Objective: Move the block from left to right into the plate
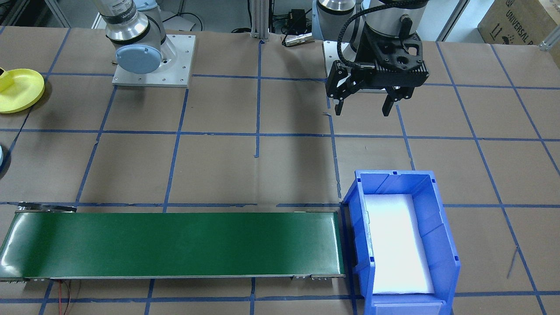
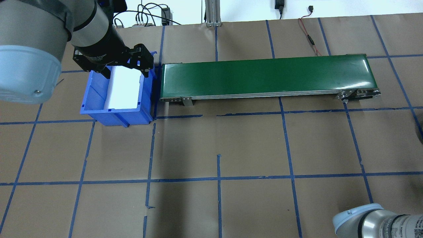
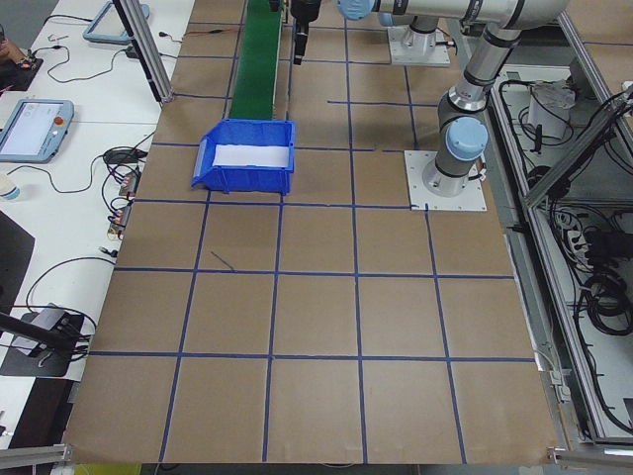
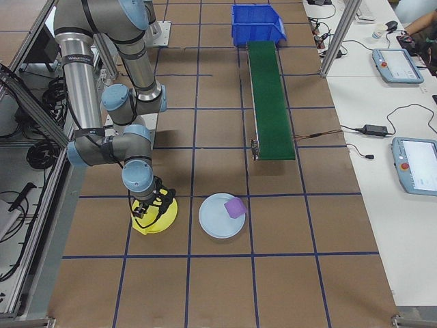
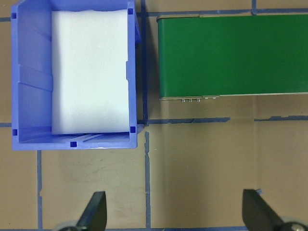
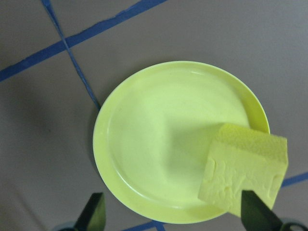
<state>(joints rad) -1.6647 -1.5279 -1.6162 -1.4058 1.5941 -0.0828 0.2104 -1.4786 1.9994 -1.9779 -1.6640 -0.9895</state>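
The right gripper point(image 6: 171, 219) hangs just above the yellow plate point(image 6: 159, 144), and its jaws are spread wide with nothing between them. In the right wrist view the yellow block point(image 6: 245, 175) sits on the plate at about 4 o'clock, partly over the rim — it is foam, and it touches neither jaw tip. In the exterior right view the right arm point(image 4: 102, 89) bends down over that plate point(image 4: 156, 217) close to the robot's side of the desk point(image 4: 225, 287).

Just beside the yellow plate, at its 3 o'clock in that view, lies a pale blue plate point(image 4: 222, 215) with a small purple block point(image 4: 235, 206) on its edge at about 1 o'clock.

Farther along the desk is the long green belt point(image 2: 267, 76). Its far end almost touches the blue bin point(image 2: 99, 109), which has a white foam pad point(image 2: 124, 87) lying flat inside.

The left gripper point(image 1: 363, 107) hangs in the air, well above the desk, on the robot's side of the bin. Its jaws are spread wide too — they hold nothing. In the left wrist view the bin point(image 5: 29, 82) is at 11 o'clock and the belt point(image 5: 231, 55) is at 1 o'clock.

Blue tape lines point(image 2: 218, 178) cross the brown desk in squares.
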